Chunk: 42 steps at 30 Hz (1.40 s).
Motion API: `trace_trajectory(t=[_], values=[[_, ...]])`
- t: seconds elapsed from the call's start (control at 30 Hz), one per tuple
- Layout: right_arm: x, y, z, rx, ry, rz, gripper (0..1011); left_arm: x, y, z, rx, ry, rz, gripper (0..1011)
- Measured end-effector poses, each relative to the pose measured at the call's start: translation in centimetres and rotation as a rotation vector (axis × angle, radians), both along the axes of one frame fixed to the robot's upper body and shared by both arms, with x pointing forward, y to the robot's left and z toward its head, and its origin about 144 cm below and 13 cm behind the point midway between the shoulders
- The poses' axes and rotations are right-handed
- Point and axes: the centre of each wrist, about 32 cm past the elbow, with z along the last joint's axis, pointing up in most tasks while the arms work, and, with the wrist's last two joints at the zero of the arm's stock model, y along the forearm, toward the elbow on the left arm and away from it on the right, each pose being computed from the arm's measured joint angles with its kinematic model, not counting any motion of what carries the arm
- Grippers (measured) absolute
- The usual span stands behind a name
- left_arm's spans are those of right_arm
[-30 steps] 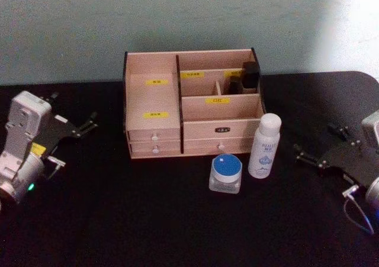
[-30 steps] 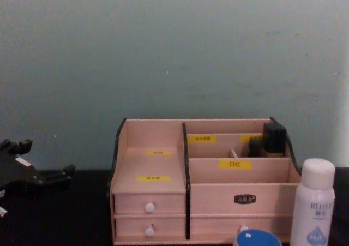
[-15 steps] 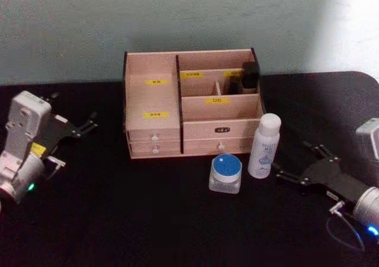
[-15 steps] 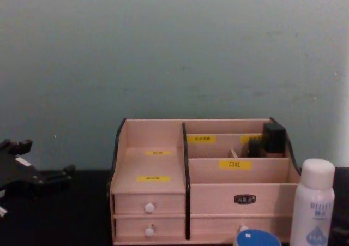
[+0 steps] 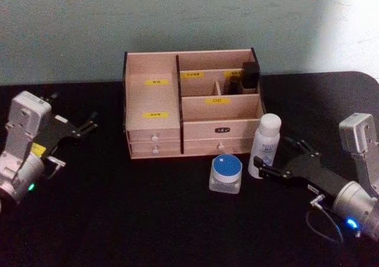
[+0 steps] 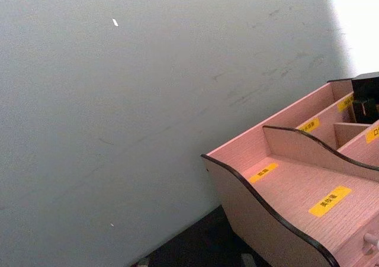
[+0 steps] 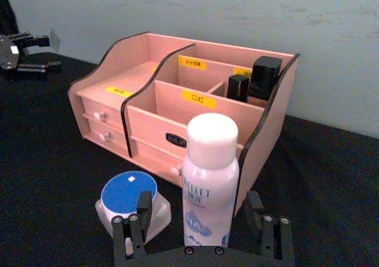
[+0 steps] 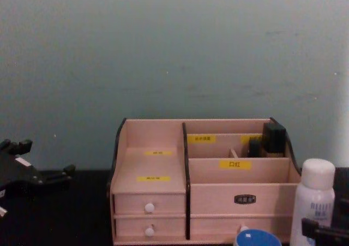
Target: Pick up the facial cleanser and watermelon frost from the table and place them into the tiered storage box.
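Observation:
The facial cleanser (image 5: 265,145), a white bottle with a white cap, stands upright in front of the tiered storage box (image 5: 155,101). Left of the bottle sits the watermelon frost (image 5: 225,172), a small clear jar with a blue lid. My right gripper (image 5: 272,152) is open, low at the table, with one finger on each side of the bottle's lower part. The right wrist view shows the bottle (image 7: 208,184) between the fingers (image 7: 132,227) and the jar (image 7: 129,196) just outside one of them. My left gripper (image 5: 74,109) stands open, parked left of the box.
The box (image 8: 155,164) stands against the grey-green wall; its back right compartments hold dark cosmetic items (image 5: 249,75). The black table (image 5: 136,214) ends on the right in a curved edge (image 5: 364,75). The box's curved side (image 6: 260,202) is close to the left wrist.
My right gripper has swung left and forward across the table, from well right of the bottle to either side of it. The left arm, bottle and jar have stayed put.

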Motion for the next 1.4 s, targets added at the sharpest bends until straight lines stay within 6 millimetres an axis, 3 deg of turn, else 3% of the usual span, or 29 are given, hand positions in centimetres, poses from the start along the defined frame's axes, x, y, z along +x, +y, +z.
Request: trace_trajectory(t=[0.5, 1.0, 1.27, 1.4], values=[[1.9, 1.4, -0.3, 0.015, -0.023, -0.019, 1002, 0.0, 0.0, 0.0, 0.000, 0.000, 0.000, 1001], [2.2, 1.7, -0.4, 0.005, -0.028, -0.023, 1002, 0.0, 0.0, 0.0, 0.000, 0.000, 0.000, 1001], [2.2, 1.7, -0.4, 0.007, -0.028, -0.022, 860, 0.0, 0.0, 0.0, 0.000, 0.000, 0.000, 1001], [2.2, 1.7, -0.4, 0.008, -0.028, -0.022, 708, 0.0, 0.0, 0.0, 0.000, 0.000, 0.000, 1001]])
